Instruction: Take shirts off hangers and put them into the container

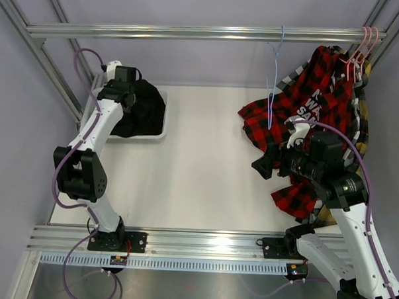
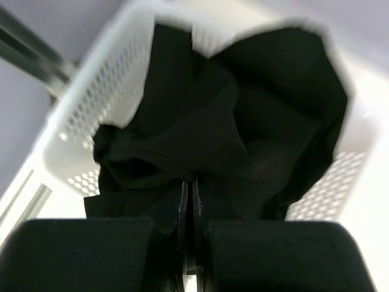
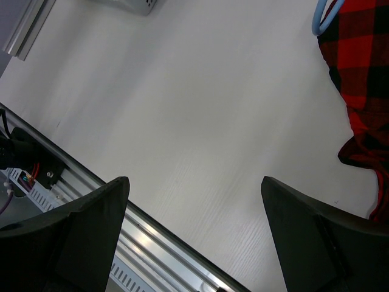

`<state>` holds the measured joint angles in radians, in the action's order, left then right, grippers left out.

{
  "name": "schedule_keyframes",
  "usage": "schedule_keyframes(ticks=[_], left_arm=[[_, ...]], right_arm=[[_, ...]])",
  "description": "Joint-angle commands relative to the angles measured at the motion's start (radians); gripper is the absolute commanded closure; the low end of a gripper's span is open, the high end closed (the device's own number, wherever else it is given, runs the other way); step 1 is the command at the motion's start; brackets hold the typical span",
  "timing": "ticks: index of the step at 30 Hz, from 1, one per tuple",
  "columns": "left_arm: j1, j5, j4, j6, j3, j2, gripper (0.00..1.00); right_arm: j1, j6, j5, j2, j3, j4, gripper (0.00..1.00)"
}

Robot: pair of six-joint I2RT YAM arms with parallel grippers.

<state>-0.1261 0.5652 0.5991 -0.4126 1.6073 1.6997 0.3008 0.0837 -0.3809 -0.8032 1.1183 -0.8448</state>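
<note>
The black shirt (image 1: 147, 109) lies bunched in the white slotted container (image 1: 163, 125) at the back left. My left gripper (image 1: 124, 92) hangs over it, shut on a fold of the black shirt (image 2: 243, 121), whose creases run up to the fingertips; the container (image 2: 97, 91) shows around it. A red-and-black plaid shirt (image 1: 321, 88) with white lettering hangs from pink hangers (image 1: 363, 47) and spills onto the table. A bare light blue hanger (image 1: 274, 80) hangs beside it. My right gripper (image 1: 277, 151) is open and empty above the table, left of the plaid shirt (image 3: 358, 67).
Hangers hook over a metal rail (image 1: 191, 33) across the back. Behind the red shirt show a yellow-and-dark plaid shirt (image 1: 363, 123) and a black-and-white check one (image 1: 295, 77). An aluminium rail (image 3: 152, 237) borders the table's near edge. The blue hanger (image 3: 322, 18) reaches the right wrist view's top.
</note>
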Motion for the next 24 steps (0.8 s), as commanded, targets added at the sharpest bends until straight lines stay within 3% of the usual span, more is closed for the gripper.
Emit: schedule_keyframes(ticks=[1,6,10,13,14,17,20,24], left_arm=[[0.034,-0.062,-0.041,-0.037,-0.043,0.035,1.0],[0.074,-0.12,-0.091,-0.031,-0.023,0.164,0.99],[0.077,-0.151,-0.052,-0.055,0.022,0.261,0.86],[0.075,-0.183,-0.157,-0.069,-0.087,0.175,0.68],[0.075,-0.188,-0.198,-0.069,-0.121,0.099,0.49],[0.075,-0.203,-0.323,-0.061,-0.187,0.022,0.25],[0.075,-0.225,-0.364,-0.057,-0.13,0.046,0.22],[0.075,-0.261,-0.383,-0.078,-0.02,0.205,0.22]], right_arm=[[0.0,-0.002,0.016,0.007,0.037,-0.01,0.01],[0.0,0.002,0.017,-0.013,0.04,-0.011,0.01],[0.0,0.004,0.019,-0.037,0.052,-0.013,0.0],[-0.002,0.007,0.023,-0.047,0.069,-0.017,0.01],[0.0,0.008,0.025,-0.048,0.071,-0.014,0.01],[0.0,0.022,0.019,-0.057,0.074,-0.007,0.0],[0.0,0.03,0.002,-0.074,0.074,0.009,0.0],[0.0,0.037,-0.004,-0.088,0.078,0.027,0.01]])
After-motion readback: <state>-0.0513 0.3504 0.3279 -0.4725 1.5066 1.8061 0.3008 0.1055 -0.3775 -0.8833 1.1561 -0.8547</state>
